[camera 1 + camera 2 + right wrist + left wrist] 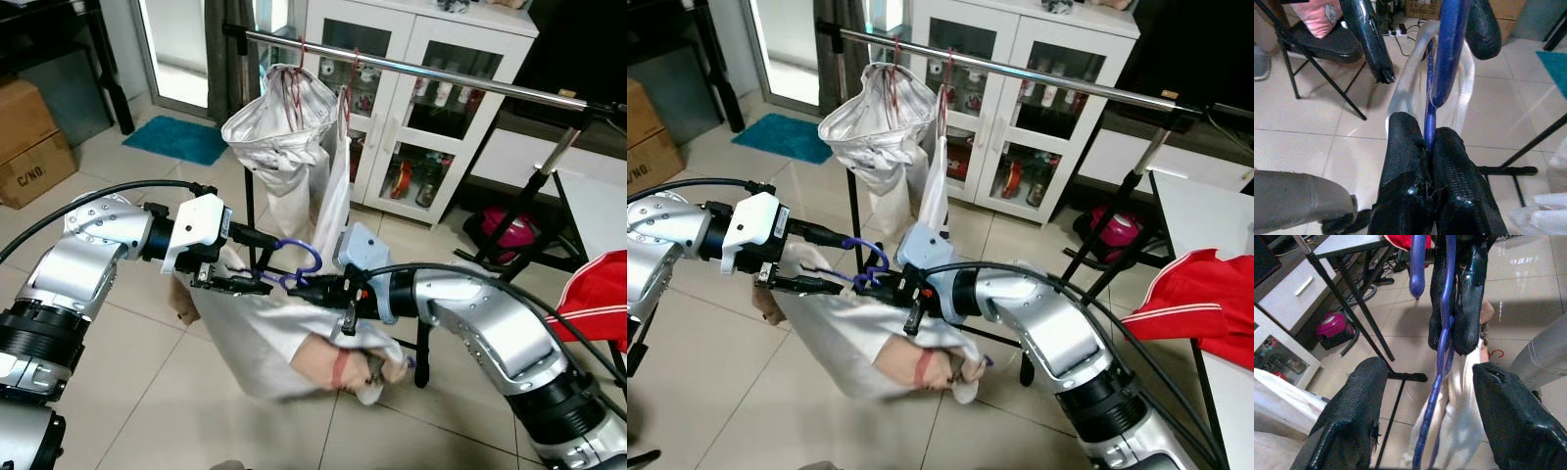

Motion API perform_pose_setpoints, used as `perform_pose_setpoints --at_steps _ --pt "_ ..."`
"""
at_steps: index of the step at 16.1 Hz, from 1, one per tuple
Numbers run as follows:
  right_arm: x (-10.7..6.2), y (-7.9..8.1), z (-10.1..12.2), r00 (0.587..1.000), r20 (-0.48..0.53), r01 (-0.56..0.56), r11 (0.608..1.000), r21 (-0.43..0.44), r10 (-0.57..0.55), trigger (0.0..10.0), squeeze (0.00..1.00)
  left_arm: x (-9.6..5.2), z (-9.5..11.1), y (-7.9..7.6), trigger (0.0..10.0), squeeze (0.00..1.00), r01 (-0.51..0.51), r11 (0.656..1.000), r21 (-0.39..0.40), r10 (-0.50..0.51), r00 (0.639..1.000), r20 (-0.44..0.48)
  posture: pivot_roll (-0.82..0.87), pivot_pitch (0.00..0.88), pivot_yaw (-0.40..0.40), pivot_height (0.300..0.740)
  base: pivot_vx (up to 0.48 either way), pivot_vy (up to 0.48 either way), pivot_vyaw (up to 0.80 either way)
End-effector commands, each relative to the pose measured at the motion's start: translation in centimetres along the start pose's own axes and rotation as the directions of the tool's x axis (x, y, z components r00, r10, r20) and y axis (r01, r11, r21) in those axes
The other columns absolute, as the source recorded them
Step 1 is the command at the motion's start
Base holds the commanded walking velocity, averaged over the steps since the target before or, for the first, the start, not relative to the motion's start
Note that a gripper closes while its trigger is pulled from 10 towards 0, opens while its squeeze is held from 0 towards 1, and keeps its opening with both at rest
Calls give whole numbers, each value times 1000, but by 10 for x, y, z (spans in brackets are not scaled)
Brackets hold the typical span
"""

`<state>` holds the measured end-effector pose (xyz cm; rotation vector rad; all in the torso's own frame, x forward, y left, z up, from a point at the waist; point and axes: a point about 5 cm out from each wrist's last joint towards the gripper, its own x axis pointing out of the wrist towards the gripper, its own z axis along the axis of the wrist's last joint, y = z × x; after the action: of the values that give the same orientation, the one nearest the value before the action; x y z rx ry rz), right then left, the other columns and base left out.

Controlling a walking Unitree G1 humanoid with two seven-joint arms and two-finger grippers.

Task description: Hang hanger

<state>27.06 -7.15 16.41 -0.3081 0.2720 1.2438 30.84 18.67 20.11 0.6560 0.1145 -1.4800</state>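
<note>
Hanger (299,266), blue, held low between both grippers, well below the silver rail (421,70). Right gripper (1426,147) clamped on its thin wire just under the hook, fingers pressed together with the wire between them. Left gripper (257,284) facing it from the opposite side, fingers (1356,406) spread apart to either side of the hanger wire, not touching it. Pale garment (279,338) draped from the hanger, sagging beneath both grippers toward the tiled floor (147,392). Above and beyond the grippers, white cloth (284,127) already on the rail. Behind the rail, a white glass-door cabinet (421,117).
</note>
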Motion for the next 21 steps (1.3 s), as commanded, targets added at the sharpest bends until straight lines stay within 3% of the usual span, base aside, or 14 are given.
perform_pose_setpoints --at_steps 1,6,7,8,9,17,21 --pt "-3 -1 10 1000 14 11 999 -48 -10 0 0 -2 4 2 10000 0 8 1000 21 -8 1000 -5 -45 0 -49 740 0 0 0" --pt "-6 0 18 1000 4 4 992 -129 -4 0 0 -9 -1 3 9725 0 4 999 54 -3 1000 -28 -42 0 -52 740 0 0 0" --pt "-6 2 19 1000 2 -9 990 -140 9 0 0 -10 -2 2 4902 0 17 999 48 -15 999 -31 -40 0 -54 740 0 0 0" --pt "-6 3 19 1000 -6 -25 988 -151 24 0 0 -11 -3 0 3137 0 41 998 43 -39 999 -37 -40 0 -54 740 0 0 0" --pt "-6 4 19 999 -14 -38 986 -162 36 0 0 -11 -5 -2 0 0 63 997 35 -61 997 -45 -40 0 -54 740 0 0 0" --pt "-4 8 23 997 -47 -76 971 -227 67 0 0 0 -11 -3 0 0 119 993 -5 -119 992 -46 -46 0 -41 740 0 0 0" --pt "-2 6 25 997 -46 -67 971 -227 58 0 0 15 -6 -6 0 0 127 991 42 -127 992 -7 -47 0 -42 740 0 0 0"
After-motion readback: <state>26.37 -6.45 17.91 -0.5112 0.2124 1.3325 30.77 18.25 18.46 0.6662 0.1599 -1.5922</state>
